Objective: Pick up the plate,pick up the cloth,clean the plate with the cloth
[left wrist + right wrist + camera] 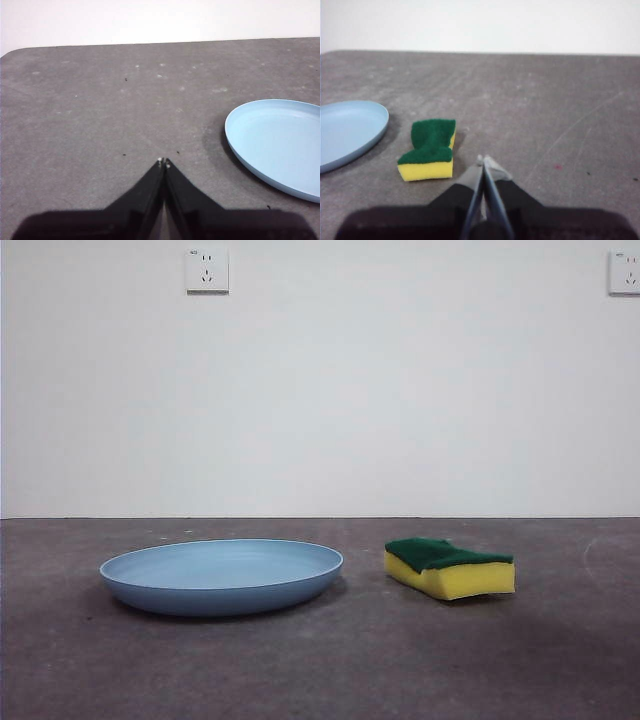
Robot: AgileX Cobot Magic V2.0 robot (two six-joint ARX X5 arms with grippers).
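Both pairs of jaws are pressed together, holding nothing. Ahead of the left gripper (164, 162) and off to one side, the plate (278, 146) lies flat on the counter (110, 100), bare grey surface between them. Just beside the right gripper (484, 160) sits the sponge (428, 149), green side up, apart from the plate's rim.

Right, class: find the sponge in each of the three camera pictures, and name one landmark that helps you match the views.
Front view: the sponge lies on the table right of centre, green side up, apart from the plate.
Left wrist view: the sponge is not in it; only the plate shows.
Right wrist view: the sponge lies left of centre, beside the plate.
Shared landmark: the plate.
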